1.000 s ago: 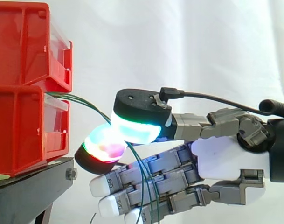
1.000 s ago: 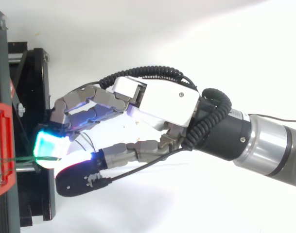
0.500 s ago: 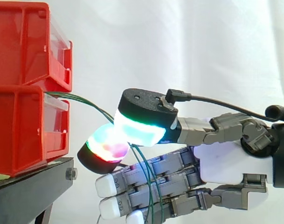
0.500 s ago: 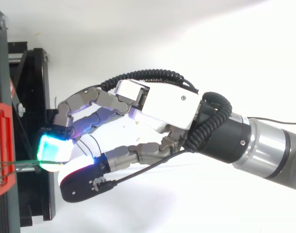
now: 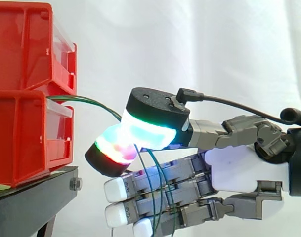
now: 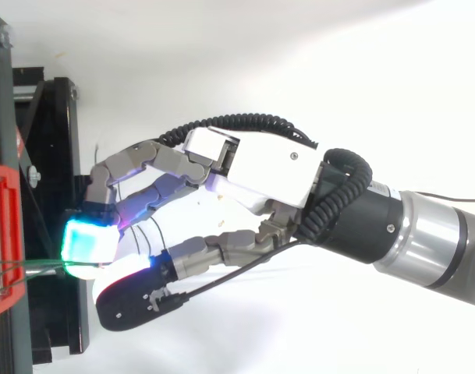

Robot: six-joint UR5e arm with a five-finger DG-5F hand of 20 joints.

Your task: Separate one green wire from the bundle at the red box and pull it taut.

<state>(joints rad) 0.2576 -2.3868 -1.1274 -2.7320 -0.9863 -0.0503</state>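
Two stacked red bins [image 5: 26,94] stand at the left on a black stand [image 5: 36,197]. A thin green wire [image 5: 96,102] leaves the gap between them and arcs right into my hand [image 5: 239,168]. Two glowing pads [image 5: 150,131] press together around the wire, one green-cyan above and one red-green below. More green strands [image 5: 157,197] hang down from that pinch across the lower straight fingers. From above, the hand [image 6: 268,167] reaches left toward the red box [image 6: 3,234], and the wire [image 6: 34,263] runs from the box to the cyan pad.
The black stand's frame [image 6: 50,156] lies just left of the fingertips in the top view. A white curtain hangs behind, and a white surface lies below. Open room spreads right of the bins around the arm.
The hand has drifted slightly right, away from the bins. The pinch has held, and the strand from the box now rises higher.
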